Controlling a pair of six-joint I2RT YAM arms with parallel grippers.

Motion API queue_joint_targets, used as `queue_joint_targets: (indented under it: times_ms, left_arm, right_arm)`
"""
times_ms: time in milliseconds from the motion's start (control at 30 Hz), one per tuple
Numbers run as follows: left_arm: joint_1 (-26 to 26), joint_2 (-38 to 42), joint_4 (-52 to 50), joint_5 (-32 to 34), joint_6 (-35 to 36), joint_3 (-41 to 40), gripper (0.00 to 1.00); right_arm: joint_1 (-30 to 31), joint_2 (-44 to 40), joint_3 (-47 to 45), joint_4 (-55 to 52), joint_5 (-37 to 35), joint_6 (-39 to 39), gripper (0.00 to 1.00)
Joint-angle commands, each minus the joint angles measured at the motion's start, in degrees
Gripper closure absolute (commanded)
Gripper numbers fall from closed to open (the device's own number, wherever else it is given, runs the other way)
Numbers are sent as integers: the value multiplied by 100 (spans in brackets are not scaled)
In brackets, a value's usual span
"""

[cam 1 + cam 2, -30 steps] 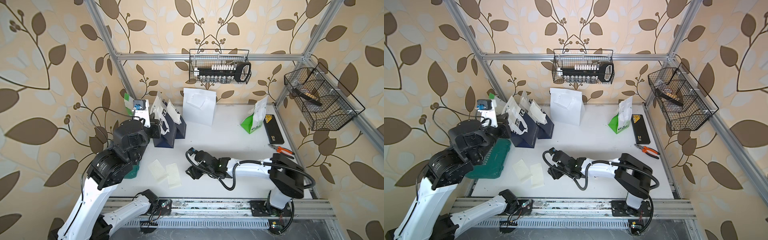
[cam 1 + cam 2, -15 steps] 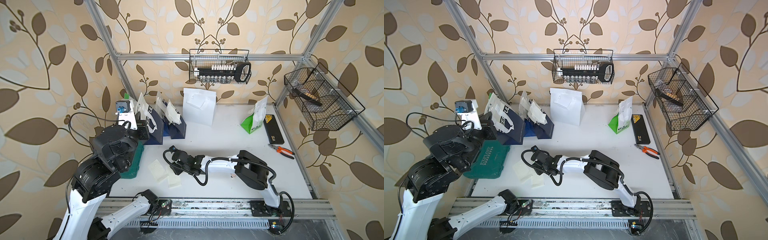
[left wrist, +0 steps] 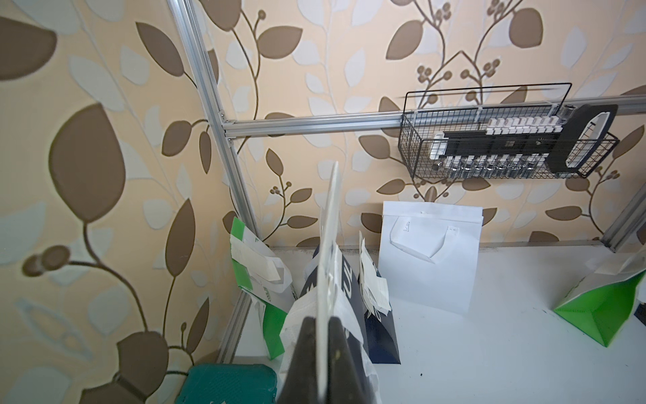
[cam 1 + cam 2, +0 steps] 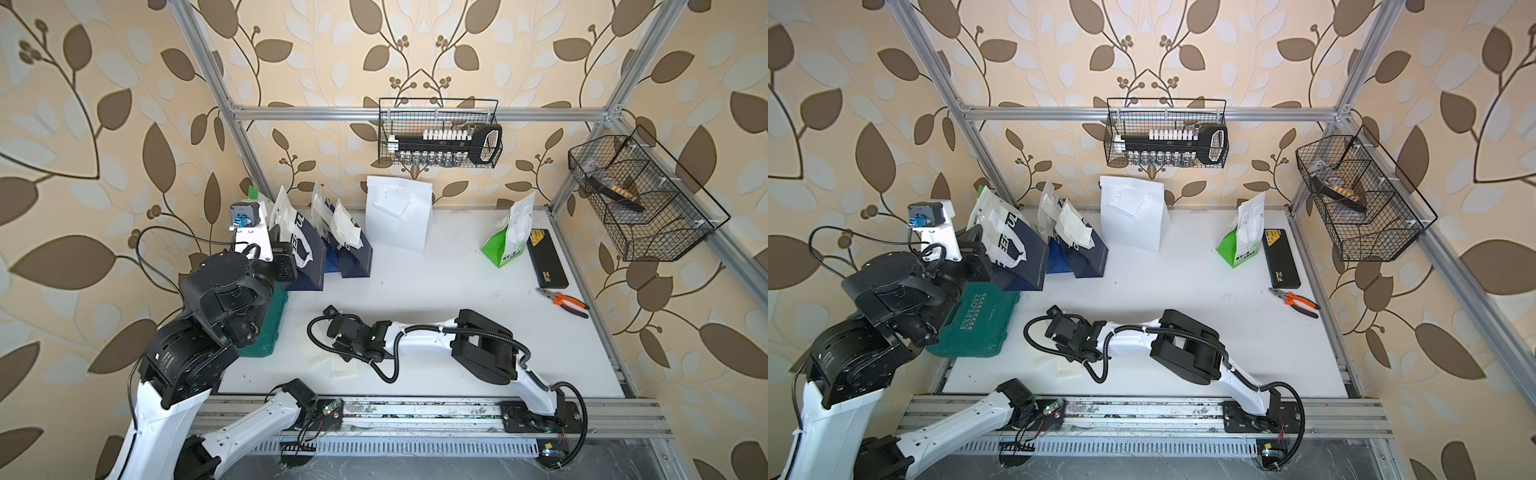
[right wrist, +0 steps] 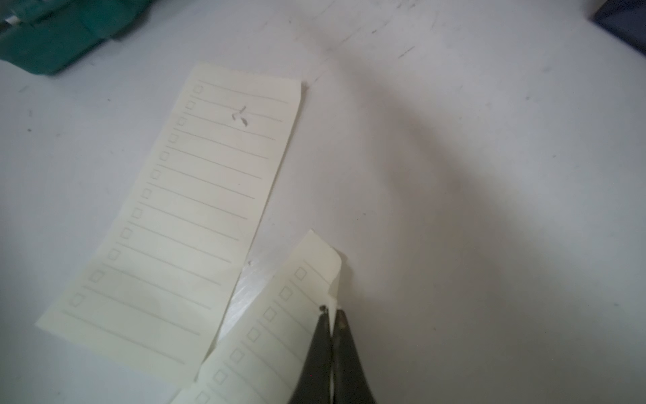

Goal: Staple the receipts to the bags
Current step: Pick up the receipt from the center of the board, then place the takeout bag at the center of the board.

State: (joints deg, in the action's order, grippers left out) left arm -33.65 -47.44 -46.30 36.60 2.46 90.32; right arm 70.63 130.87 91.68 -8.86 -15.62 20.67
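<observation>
My left gripper (image 3: 323,320) is shut on the white top edge of a navy-and-white bag (image 3: 330,245), which hangs in the air at the back left in both top views (image 4: 305,249) (image 4: 1021,245). Two more navy bags (image 4: 353,253), a plain white bag (image 4: 399,218) and a green-and-white bag (image 4: 509,237) stand along the back. My right gripper (image 5: 332,311) is low over the table front and shut on the curled edge of one receipt (image 5: 279,332). A second receipt (image 5: 195,210) lies flat beside it. In the top views the wrist hides the right fingers above the receipts (image 4: 344,368) (image 4: 1070,368).
A teal tool case (image 4: 980,320) lies at the left, under my left arm. Orange-handled pliers (image 4: 563,301) and a black box (image 4: 546,257) lie at the right edge. Wire baskets hang on the back rail (image 4: 440,137) and the right rail (image 4: 640,199).
My right arm has reached left across the table to the receipts and its jaws have shut on one. My left arm has swung left with the navy bag.
</observation>
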Motion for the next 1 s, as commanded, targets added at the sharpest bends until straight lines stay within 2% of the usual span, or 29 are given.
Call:
queue_joint_targets:
  times_ms: [0, 100, 267, 433, 567, 767, 867, 967]
  left_arm:
    - [25, 66, -7, -262, 89, 148, 100]
    - [26, 72, -131, -765, 98, 106, 100]
    - [31, -95, -410, -2187, 128, -65, 100]
    - [27, -331, -142, -4022, 79, -662, 100]
    - [25, -546, 540, -5452, 1, -1320, 100]
    - [29, -1144, 1382, -5900, -34, -1975, 100]
    - [9, -1345, 1951, -6335, -114, -2336, 100]
    - [-25, -1274, 2754, -6586, -215, -2852, 100]
  right_arm:
    - [-56, -107, -610, -473, -283, -69, 100]
    - [-254, -942, -1433, 210, -400, -86, 100]
    - [-541, -2663, -2986, 794, -638, -244, 100]
    - [-878, -4612, -4164, 509, -870, -421, 100]
    - [-1019, -6099, -4596, 30, -714, -785, 100]
    - [-1327, -7630, -4717, -1180, -571, -1127, 100]
    - [-1515, -8190, -4817, -1375, -132, -1180, 100]
    - [-1588, -8411, -4801, -1340, 411, -1239, 100]
